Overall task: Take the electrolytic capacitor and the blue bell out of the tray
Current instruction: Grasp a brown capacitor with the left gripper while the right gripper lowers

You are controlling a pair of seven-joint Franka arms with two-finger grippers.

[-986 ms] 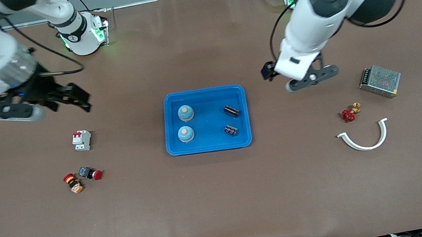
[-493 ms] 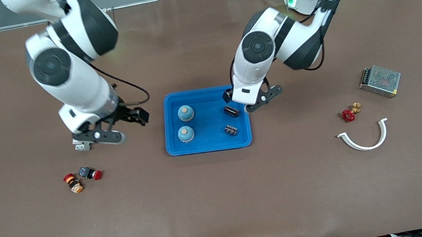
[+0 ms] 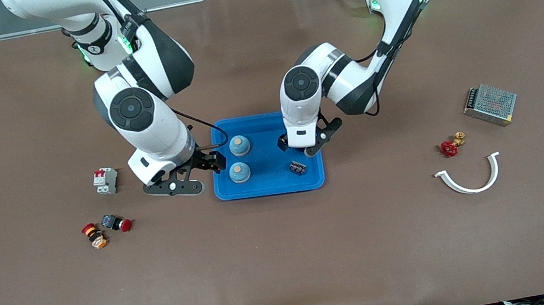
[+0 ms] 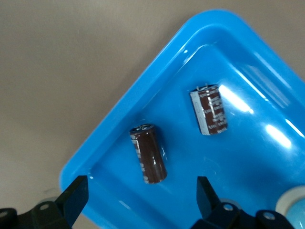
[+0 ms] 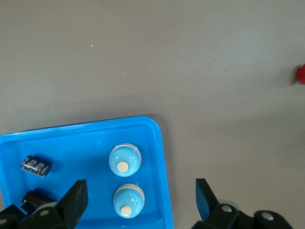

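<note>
Looking into the blue tray [image 3: 271, 186] at the centre of the front view, we see two bells and two capacitors. The bells are pale blue domes with a tan button on top; one bell [image 3: 239, 145] lies higher in the frame, the other bell [image 3: 239, 172] just below it, both at the tray's end toward the right arm. One capacitor [image 3: 298, 167] shows in the tray's lower right corner. In the left wrist view both are dark brown cylinders lying on their sides: the nearer capacitor [image 4: 148, 153] between the fingertips, the second capacitor [image 4: 210, 112] with a pale printed band.

The left gripper [image 3: 304, 147] hangs over the tray's end with the capacitors, fingers apart and holding nothing. The right gripper [image 3: 198, 173] hangs over the tray's edge beside the bells, fingers apart and empty.

Compared with a second ago, both arms have swung in from the outer parts of the bench to the tray, and the left gripper now covers the upper capacitor.
</note>
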